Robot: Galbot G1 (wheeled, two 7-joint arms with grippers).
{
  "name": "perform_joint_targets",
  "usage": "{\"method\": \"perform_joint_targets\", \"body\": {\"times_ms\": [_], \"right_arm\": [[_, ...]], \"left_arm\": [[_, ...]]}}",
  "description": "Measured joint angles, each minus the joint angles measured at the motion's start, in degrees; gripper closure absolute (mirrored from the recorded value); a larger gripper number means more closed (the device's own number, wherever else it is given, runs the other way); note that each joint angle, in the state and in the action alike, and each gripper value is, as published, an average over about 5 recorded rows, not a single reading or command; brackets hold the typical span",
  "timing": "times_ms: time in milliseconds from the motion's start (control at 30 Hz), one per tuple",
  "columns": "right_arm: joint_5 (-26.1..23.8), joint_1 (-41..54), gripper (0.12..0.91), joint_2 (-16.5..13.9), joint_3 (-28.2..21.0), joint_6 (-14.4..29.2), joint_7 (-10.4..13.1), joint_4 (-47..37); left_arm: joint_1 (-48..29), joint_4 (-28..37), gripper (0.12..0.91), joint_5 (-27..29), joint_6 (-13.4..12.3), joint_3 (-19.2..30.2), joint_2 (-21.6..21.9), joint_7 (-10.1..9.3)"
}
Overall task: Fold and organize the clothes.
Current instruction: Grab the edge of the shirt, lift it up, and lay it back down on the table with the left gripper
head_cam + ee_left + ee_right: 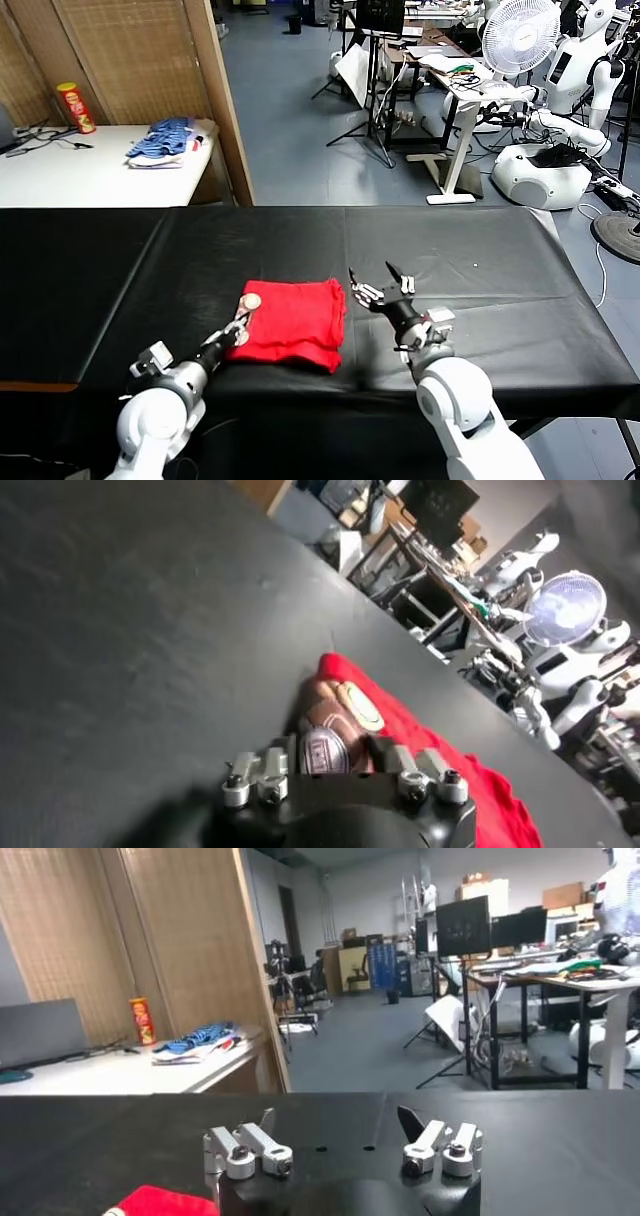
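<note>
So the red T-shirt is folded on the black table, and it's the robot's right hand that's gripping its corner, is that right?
Not quite. The red T-shirt does lie folded on the black table, but it is the left hand that is at its corner, closing on the cloth. The right hand hangs open beside the shirt, touching nothing. The head view shows both.

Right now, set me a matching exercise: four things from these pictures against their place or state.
Things:
1. T-shirt
2. left gripper
3. right gripper
4. striped pile

Places or states:
A. on the white side table
B. open, above the black table beside the shirt
C. folded on the black table
D. at the shirt's left edge, closing on the cloth

Pairs: 1-C, 2-D, 3-B, 4-A
</note>
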Motion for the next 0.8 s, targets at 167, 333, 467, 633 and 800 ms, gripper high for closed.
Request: {"method": "perform_joint_targets", "body": {"times_ms": [167,333,467,633,800], "right_arm": [[-4.21,-0.99,0.227,0.88,1.17,-3.44,2.93,0.32],[-8.29,-2.60,0.227,1.66,2.61,-5.67,3.64,1.03],[-9.61,-4.09,0.227,1.83,3.76,-6.30,3.60,2.00],[-9.91,-5.32,0.227,2.16,4.04,-5.87,3.46,2.87],[-9.95,-5.59,0.227,2.91,3.72,-5.50,3.37,3.05]], "left_arm": [[-0.39,-1.06,0.879,5.85,-0.64,0.70,0.09,0.39],[-0.82,-3.18,0.879,20.30,0.04,0.87,1.65,2.07],[-0.72,-4.69,0.879,33.25,0.41,-0.27,5.47,4.03],[-0.34,-5.17,0.879,46.73,0.31,-2.80,13.38,5.69],[-0.18,-6.17,0.879,56.01,-0.11,-5.86,22.91,6.08]]}}
